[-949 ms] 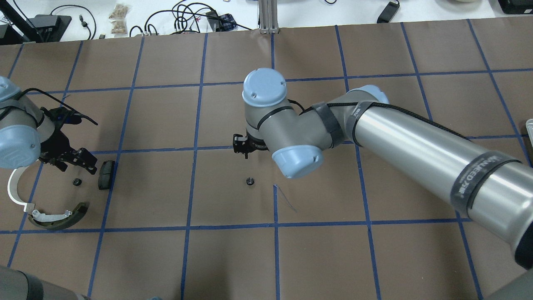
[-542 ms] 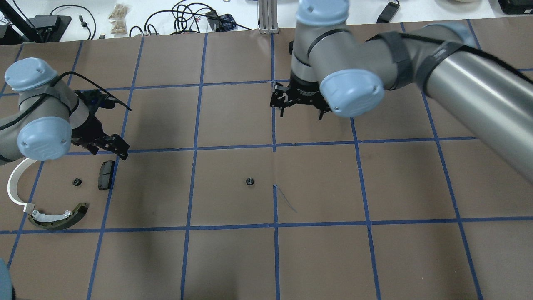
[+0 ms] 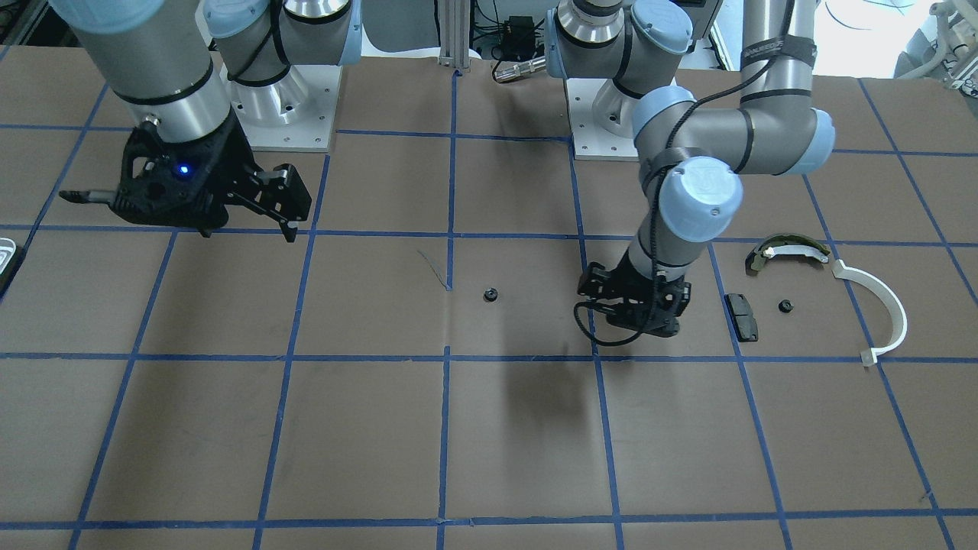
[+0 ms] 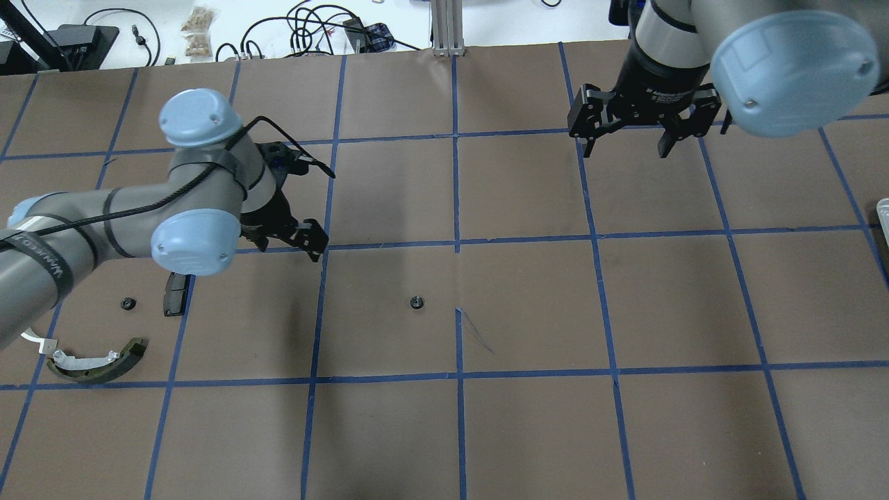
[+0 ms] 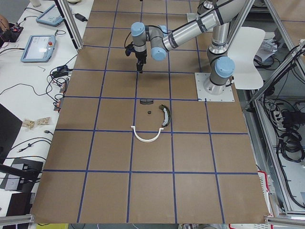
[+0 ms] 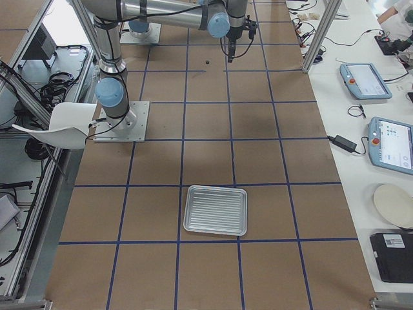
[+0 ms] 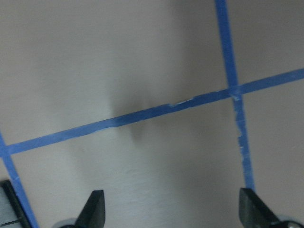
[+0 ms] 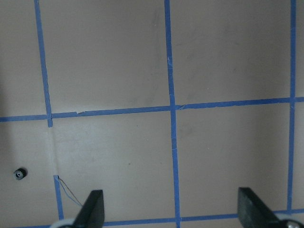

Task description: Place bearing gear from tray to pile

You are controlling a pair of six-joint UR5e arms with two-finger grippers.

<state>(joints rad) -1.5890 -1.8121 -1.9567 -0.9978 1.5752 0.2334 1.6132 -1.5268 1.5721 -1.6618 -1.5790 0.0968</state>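
Note:
A small black bearing gear [image 4: 416, 302] lies alone on the brown table near its middle; it also shows in the front view [image 3: 490, 294] and the right wrist view [image 8: 19, 174]. The pile at the left holds an olive-and-white shoe [image 4: 97, 364], a black pad [image 4: 173, 295], a white half-ring arc [image 3: 886, 305] and a second small black gear [image 4: 128, 303]. My left gripper [image 4: 298, 243] is open and empty, between the pile and the lone gear. My right gripper [image 4: 625, 147] is open and empty, high at the far right. The tray [image 6: 188, 210] stands empty.
Blue tape lines grid the brown table cover. Only a sliver of the tray shows at the right edge of the overhead view [image 4: 883, 208]. Cables and small items lie on the white bench beyond the table's far edge [image 4: 305, 28].
My right arm has swung up and to the far right, away from the lone gear. My left arm has moved from over the pile toward the table's middle. The gear has not moved.

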